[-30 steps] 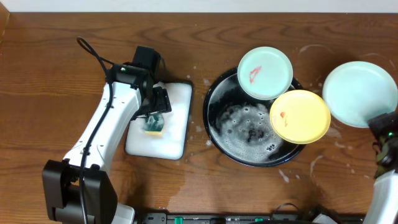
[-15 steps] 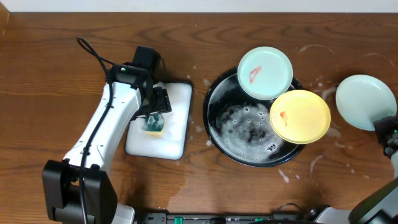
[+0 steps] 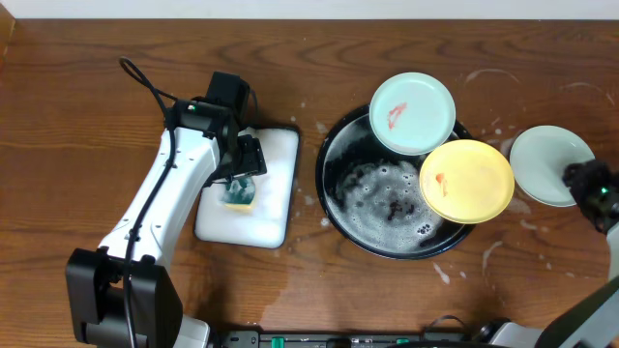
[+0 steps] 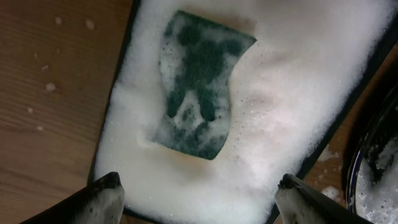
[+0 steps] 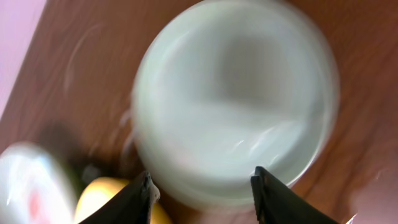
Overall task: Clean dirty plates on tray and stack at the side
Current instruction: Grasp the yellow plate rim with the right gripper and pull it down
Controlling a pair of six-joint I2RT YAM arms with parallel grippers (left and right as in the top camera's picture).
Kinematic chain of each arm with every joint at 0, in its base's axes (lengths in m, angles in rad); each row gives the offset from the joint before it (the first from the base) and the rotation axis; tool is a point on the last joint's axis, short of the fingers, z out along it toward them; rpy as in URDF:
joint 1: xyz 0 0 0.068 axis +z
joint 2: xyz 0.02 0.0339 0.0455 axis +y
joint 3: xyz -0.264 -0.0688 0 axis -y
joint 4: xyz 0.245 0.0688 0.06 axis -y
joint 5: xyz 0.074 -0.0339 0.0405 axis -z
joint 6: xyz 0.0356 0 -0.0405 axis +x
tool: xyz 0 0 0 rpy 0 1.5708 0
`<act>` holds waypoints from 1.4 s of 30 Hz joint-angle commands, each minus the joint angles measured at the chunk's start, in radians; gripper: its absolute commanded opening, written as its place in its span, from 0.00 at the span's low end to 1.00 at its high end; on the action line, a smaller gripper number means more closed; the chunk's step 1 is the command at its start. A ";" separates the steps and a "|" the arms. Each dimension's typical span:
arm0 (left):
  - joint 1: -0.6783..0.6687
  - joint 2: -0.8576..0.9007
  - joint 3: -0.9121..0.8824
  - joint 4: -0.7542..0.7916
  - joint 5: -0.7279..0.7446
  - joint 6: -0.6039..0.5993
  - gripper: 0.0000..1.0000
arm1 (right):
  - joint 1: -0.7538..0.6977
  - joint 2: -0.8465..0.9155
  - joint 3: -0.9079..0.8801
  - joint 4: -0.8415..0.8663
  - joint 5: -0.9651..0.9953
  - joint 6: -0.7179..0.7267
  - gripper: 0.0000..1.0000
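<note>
Letting go cleanly looked like the step in hand: the right claw (image 5: pixel 202 196) stood released, fingers parted, with the clean mint plate (image 5: pixel 236 99) already clear, below and beyond the tips. The wrist view was too blurred to say whether the plate was fully down. To do it well, I judged, the claw should stay clear above, so neither tip catches the rim and flips or skids the plate over the soapy streaked wood (image 3: pixel 580 242) around it. The plate ought to end flat, as the base of the stack. Being round, it had no long axis to speak of; its hollow faced up, and it lay level or nearly so. Beyond the plate's far side from the claw came the yellow plate (image 3: pixel 466 181), red-smeared, perched on the near rim of the black tray (image 3: pixel 322 184), and past it the smeared mint plate (image 3: pixel 413 113) on the tray's back edge. Well apart, past the tray, the left claw (image 4: pixel 199 186) hung wide open and empty over a green sponge (image 4: pixel 199 81) in a foamy white tray (image 3: pixel 276 145).
</note>
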 commanded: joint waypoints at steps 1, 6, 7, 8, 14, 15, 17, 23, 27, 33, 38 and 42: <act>0.000 -0.009 -0.006 -0.006 -0.008 -0.001 0.81 | 0.103 -0.100 0.039 -0.140 0.009 -0.081 0.51; 0.000 -0.009 -0.006 -0.006 -0.008 -0.001 0.81 | 0.268 -0.117 0.039 -0.307 0.302 -0.142 0.50; 0.000 -0.009 -0.006 -0.007 -0.008 -0.001 0.81 | 0.298 -0.116 0.039 -0.331 0.372 -0.142 0.50; 0.000 -0.009 -0.006 -0.006 -0.008 -0.001 0.81 | 0.323 -0.113 0.039 -0.343 0.432 -0.142 0.50; 0.000 -0.009 -0.006 -0.006 -0.008 -0.001 0.81 | 0.397 -0.040 0.039 -0.244 0.549 -0.151 0.43; 0.000 -0.009 -0.006 -0.006 -0.008 -0.001 0.81 | 0.397 -0.020 0.039 -0.227 0.529 -0.159 0.41; 0.000 -0.009 -0.006 -0.006 -0.008 -0.001 0.81 | 0.397 0.017 0.039 -0.204 0.463 -0.180 0.41; 0.000 -0.009 -0.006 -0.006 -0.008 -0.001 0.81 | 0.399 0.120 0.039 -0.204 0.381 -0.206 0.33; 0.000 -0.009 -0.006 -0.007 -0.008 -0.001 0.81 | 0.399 0.121 0.040 -0.214 0.381 -0.204 0.02; 0.000 -0.009 -0.006 -0.006 -0.008 -0.001 0.81 | 0.410 0.011 0.053 -0.276 0.201 -0.164 0.01; 0.000 -0.009 -0.006 -0.006 -0.008 -0.001 0.81 | 0.495 -0.081 0.053 -0.427 0.169 -0.148 0.01; 0.000 -0.009 -0.006 -0.006 -0.008 -0.001 0.81 | 0.600 -0.078 0.037 -0.480 0.172 -0.140 0.01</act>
